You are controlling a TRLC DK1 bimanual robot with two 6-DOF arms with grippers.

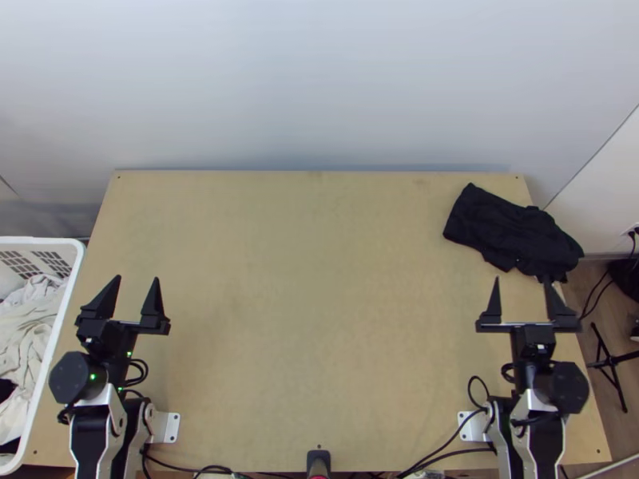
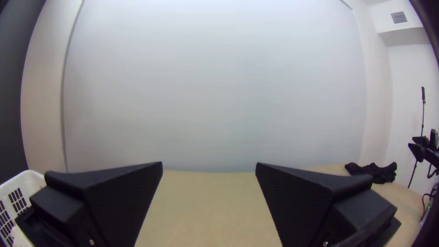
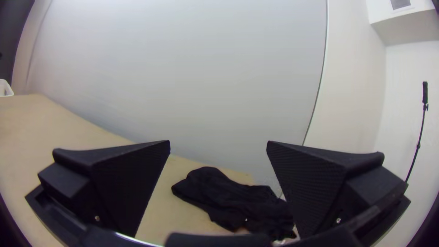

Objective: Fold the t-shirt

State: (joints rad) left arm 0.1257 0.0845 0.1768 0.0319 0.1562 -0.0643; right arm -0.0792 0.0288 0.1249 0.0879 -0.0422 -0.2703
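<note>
A black cloth point(image 1: 511, 230), apparently the t-shirt, lies bunched at the table's far right corner, part of it over the right edge. Above the table's left side my left gripper point(image 1: 136, 297) is open and holds nothing; its fingers stand wide apart in the left wrist view too, gripper point(image 2: 209, 167). My right gripper point(image 1: 521, 289), open and empty, stands just on the near side of the cloth. In the right wrist view the cloth point(image 3: 228, 196) shows between and beyond the fingers of the right gripper point(image 3: 218, 144).
A white basket point(image 1: 68, 307) with light cloths stands against the table's left side. The wooden table point(image 1: 319, 279) lies bare between the arms. Cables run along its near edge, around a small device point(image 1: 318, 461). A black stand point(image 1: 611, 359) is on the floor at right.
</note>
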